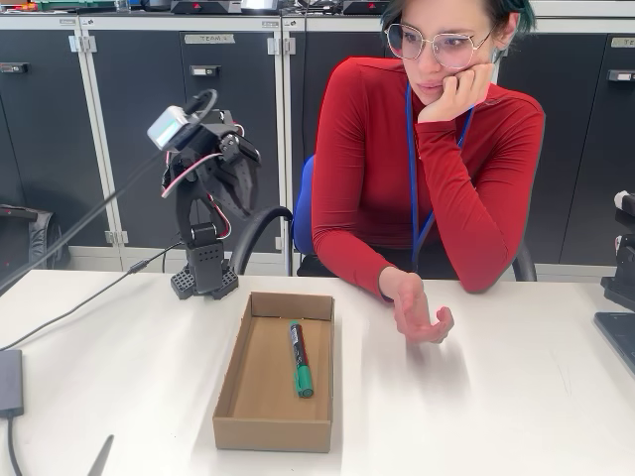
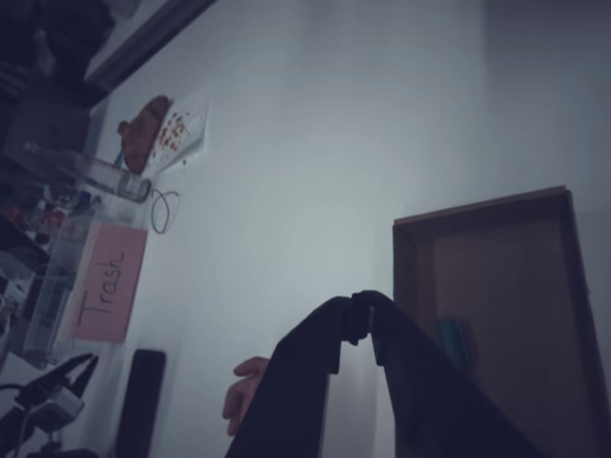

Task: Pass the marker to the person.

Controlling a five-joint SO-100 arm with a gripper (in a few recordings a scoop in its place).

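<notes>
The marker (image 1: pixel 300 358), with a green cap and a dark barrel bearing a red label, lies lengthwise inside a shallow cardboard box (image 1: pixel 230 389) in the middle of the table. In the wrist view a bit of the marker's green (image 2: pixel 456 340) shows inside the box (image 2: pixel 412 277). My gripper (image 1: pixel 243 188) is folded up at the back left of the table, well away from the box; in the wrist view my gripper (image 2: pixel 363 310) is shut with nothing in it. The person (image 1: pixel 417 169) in red sits behind the table, one hand (image 1: pixel 422 315) held open just right of the box.
A cable runs from the arm's base across the left of the table to a black device (image 1: pixel 8 382). A grey pointed tool (image 1: pixel 99 458) lies at the front left edge. Dark equipment (image 1: pixel 620 332) stands at the right edge. A pink "Trash" sign (image 2: pixel 105 286) shows in the wrist view.
</notes>
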